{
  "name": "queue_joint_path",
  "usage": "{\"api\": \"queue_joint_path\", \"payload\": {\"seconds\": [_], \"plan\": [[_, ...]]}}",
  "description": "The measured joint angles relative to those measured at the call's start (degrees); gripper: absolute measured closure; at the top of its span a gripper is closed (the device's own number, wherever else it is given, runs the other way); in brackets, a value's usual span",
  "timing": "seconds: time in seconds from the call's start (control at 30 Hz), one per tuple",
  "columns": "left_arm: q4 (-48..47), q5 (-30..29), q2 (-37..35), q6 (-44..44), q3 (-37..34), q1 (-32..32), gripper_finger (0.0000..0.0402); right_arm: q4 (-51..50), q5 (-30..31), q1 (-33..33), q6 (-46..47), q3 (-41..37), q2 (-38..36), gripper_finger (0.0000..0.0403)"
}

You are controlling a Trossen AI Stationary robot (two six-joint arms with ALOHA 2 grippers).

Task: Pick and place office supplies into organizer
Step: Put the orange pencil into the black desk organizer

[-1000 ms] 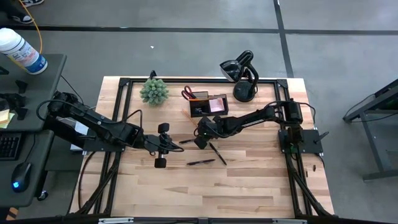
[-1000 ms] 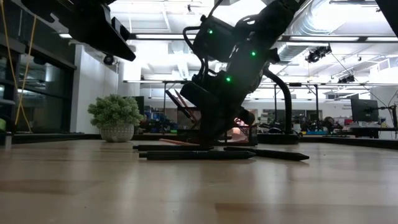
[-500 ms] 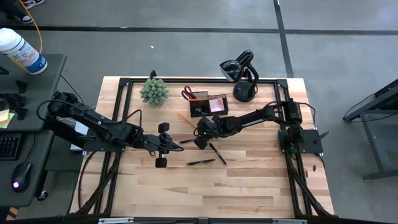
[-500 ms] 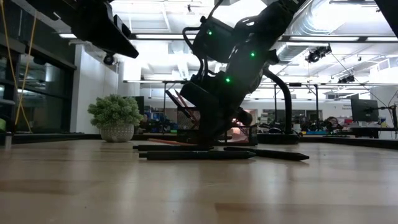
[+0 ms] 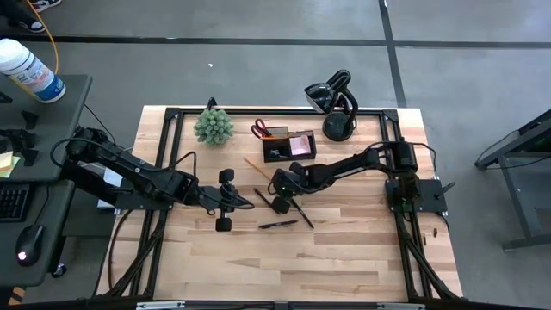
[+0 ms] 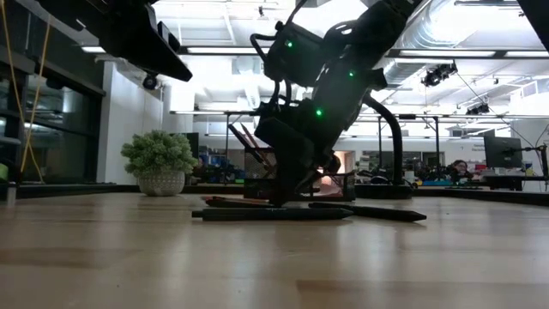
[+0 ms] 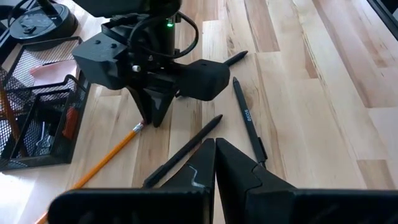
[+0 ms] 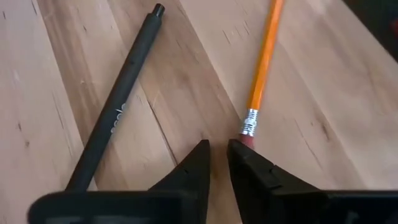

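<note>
An orange pencil (image 8: 264, 62) lies flat on the wooden table, left of the black mesh organizer (image 5: 288, 145). My right gripper (image 8: 217, 152) points steeply down at the pencil's eraser end, its fingers a narrow gap apart with only bare wood between them. A black pen (image 8: 118, 106) lies beside it, with two more pens (image 5: 278, 225) (image 5: 300, 209) nearer the front. Red-handled scissors (image 5: 260, 129) and a pink pad (image 5: 301, 142) sit in the organizer. My left gripper (image 7: 214, 155) hovers shut and holds nothing, left of the pencil, over bare wood. My right gripper has one fingertip (image 8: 242, 155) right at the pencil's eraser end (image 8: 247, 140), coming from above at a slant. Whether it touches the eraser I cannot tell. The pencil lies flat on the table, outside the gap between the fingers.
A spiky green plant (image 5: 213, 126) stands at the far left of the table. A black curved-neck stand (image 5: 336, 103) is at the far right, behind the organizer. Bare wood lies along the near half of the table.
My right gripper has rolled about its own pointing line while staying over the pencil's eraser end. My left arm has kept still.
</note>
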Motion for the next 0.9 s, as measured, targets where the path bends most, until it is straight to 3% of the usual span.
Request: {"api": "queue_joint_path", "payload": {"seconds": [0.3, 0.6, 0.9], "plan": [[-0.1, 0.0, 0.0, 0.0, 0.0, 0.0, 0.0401, -0.8, 0.0, 0.8, 0.2, 0.5, 0.0, 0.0333], [-0.3, -1.0, 0.0, 0.0, 0.0, 0.0, 0.0401, -8.5, 4.9, 1.7, -3.2, 8.4, -0.1, 0.0332], [-0.3, -1.5, 0.0, 0.0, 0.0, 0.0, 0.0401, -9.2, 2.5, -0.5, -3.3, 8.3, 0.2, 0.0304]]}}
